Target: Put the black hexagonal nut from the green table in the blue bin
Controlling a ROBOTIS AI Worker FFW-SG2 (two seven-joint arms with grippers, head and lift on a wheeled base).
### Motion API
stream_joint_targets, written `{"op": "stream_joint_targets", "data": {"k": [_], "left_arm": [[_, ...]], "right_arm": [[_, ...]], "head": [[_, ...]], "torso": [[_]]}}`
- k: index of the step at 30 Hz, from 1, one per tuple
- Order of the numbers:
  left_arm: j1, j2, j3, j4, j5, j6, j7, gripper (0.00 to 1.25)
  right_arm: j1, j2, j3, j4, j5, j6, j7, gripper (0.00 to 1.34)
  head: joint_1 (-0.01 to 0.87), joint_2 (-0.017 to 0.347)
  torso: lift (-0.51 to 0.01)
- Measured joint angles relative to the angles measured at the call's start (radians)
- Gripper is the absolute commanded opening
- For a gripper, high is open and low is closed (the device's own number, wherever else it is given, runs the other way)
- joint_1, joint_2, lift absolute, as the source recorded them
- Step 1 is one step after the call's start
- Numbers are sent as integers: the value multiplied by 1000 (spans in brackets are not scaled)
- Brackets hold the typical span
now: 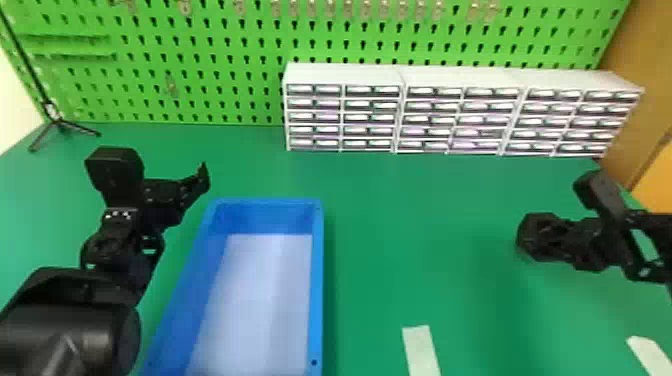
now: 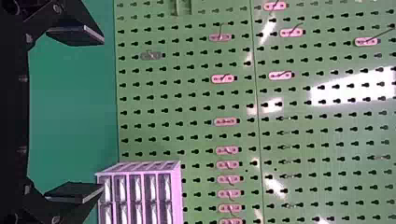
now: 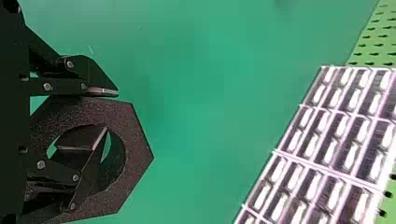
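green table (image 1: 425, 200), pegboard (image 1: 200, 107) behind, white drawers (image 1: 367, 117)

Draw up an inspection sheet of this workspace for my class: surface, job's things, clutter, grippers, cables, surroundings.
Surface: green table
Job's things: black hexagonal nut held by right gripper; blue bin on the table, left of the nut
Clutter: two pale strips on the table's near part
Grippers: left gripper open, holding nothing; right has one finger in the nut's hole, the other against its outer side
Cables: nothing seen
Surroundings: green pegboard, white drawer cabinets, black tripod stand
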Motion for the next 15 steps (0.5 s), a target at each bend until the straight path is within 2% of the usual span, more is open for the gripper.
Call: {"op": "stream_joint_targets", "data": {"k": [6,15], "left_arm": [[2,0,0,0,2,0,0,1078],[5,0,2,0,3,0,0,1078]], "right_arm": [[-2,3,-19,-19,-5,0,-6,368],[2,40,-32,-65,-43,4,-15,368]], "head": [[683,28],[683,28]], "torso": [[-96],[-96]]}}
